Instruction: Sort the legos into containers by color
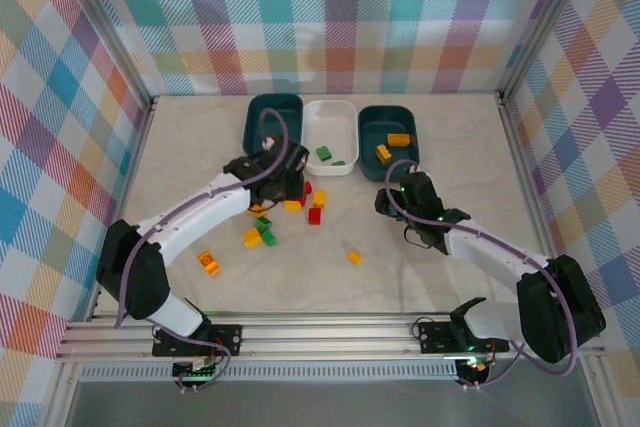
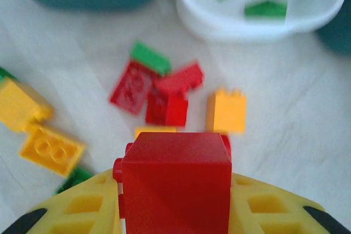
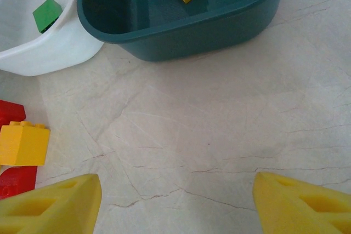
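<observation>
Above the loose bricks (image 2: 166,109) on the table (image 1: 400,277), the left tool (image 1: 278,175) is pinching a red plastic building brick (image 2: 174,184), the left dark teal plastic tub (image 1: 272,99) lying just ahead-left, while the right tool (image 3: 175,201) is hanging spread by the right tub (image 3: 208,31).

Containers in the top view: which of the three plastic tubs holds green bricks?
The white rounded-rectangular plastic tub in the middle of the row: two green plastic bricks lie in it. The dark teal tub on its right holds yellow-orange bricks.
</observation>
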Robot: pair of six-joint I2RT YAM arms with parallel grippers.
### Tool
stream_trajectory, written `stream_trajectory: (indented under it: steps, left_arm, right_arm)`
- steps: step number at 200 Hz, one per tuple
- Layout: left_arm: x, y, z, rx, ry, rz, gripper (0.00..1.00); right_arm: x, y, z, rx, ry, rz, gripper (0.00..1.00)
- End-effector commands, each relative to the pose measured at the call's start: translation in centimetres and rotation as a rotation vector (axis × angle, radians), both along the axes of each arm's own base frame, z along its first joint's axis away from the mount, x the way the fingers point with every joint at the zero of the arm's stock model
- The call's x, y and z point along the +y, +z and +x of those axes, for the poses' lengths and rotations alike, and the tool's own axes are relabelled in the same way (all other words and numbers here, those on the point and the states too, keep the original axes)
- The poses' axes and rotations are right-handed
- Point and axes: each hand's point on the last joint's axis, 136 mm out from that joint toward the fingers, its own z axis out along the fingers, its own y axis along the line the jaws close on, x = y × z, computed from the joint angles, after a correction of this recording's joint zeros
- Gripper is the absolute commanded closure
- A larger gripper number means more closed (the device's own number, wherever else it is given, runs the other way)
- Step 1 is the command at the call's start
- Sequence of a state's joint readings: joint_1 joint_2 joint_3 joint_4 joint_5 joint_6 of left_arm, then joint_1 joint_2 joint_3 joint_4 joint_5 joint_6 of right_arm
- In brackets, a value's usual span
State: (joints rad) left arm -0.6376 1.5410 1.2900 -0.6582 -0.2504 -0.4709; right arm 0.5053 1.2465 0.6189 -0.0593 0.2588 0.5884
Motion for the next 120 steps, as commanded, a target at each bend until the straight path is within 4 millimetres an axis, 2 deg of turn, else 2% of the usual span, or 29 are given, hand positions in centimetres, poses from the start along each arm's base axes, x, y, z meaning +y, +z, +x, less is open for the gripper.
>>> stream_trajectory:
  steps: [1, 32, 55, 84, 107, 120]
  left_arm:
    - [2.6, 1.4, 2.5, -0.032, 0.089, 0.027, 0.71]
    - [4.4, 1.9, 6.9, -0.02, 0.181, -0.004, 0.72]
    - [4.5, 2.2, 10.0, -0.031, 0.19, -0.011, 0.71]
    - [4.9, -0.2, 14.1, 0.014, 0.214, -0.007, 0.71]
    - [4.7, -3.1, 17.1, 0.066, 0.218, -0.03, 0.71]
    - [4.4, -3.8, 18.7, 0.069, 0.21, -0.028, 0.71]
  right_arm:
    - [-0.7, -0.3, 0.2, -0.024, -0.038, -0.027, 0.27]
    - [-1.5, -0.7, 0.4, -0.047, -0.068, -0.053, 0.27]
    - [-2.1, -1.1, 0.5, -0.053, -0.086, -0.088, 0.27]
    - [-2.3, -1.8, 0.8, -0.036, -0.087, -0.117, 0.26]
    - [-2.2, -2.2, 1.0, -0.023, -0.087, -0.127, 0.26]
    - [-2.2, -2.3, 1.0, -0.024, -0.087, -0.124, 0.26]
